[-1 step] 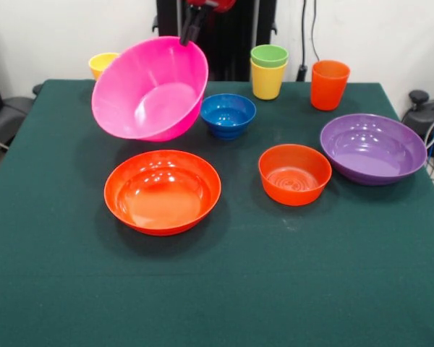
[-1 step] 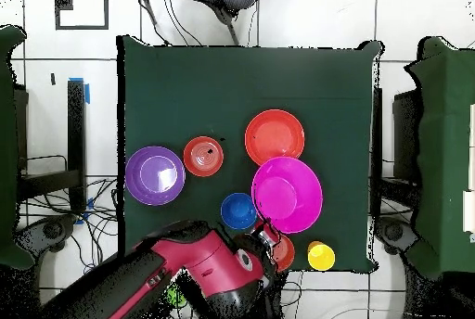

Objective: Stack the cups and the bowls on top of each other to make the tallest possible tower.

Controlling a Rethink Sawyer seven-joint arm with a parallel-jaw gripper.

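Note:
My gripper [image 1: 190,36] is shut on the far rim of the big pink bowl [image 1: 150,90], which hangs tilted above the table with its opening facing the front. From overhead, the pink bowl [image 2: 288,195] has its rim in the gripper [image 2: 264,233]. Below and in front of it rests the wide orange bowl [image 1: 163,191]. A small blue bowl [image 1: 228,114], a small orange bowl [image 1: 294,173] and a wide purple bowl [image 1: 373,148] stand to the right. At the back, a green cup [image 1: 269,56] is nested in a yellow cup [image 1: 267,82], beside an orange cup [image 1: 329,84].
Another yellow cup [image 1: 101,63] peeks out behind the pink bowl's left rim. In the overhead view an orange piece [image 2: 283,252] lies half hidden under the red arm [image 2: 199,269], next to that yellow cup [image 2: 321,256]. Green cloth [image 1: 217,289] covers the table.

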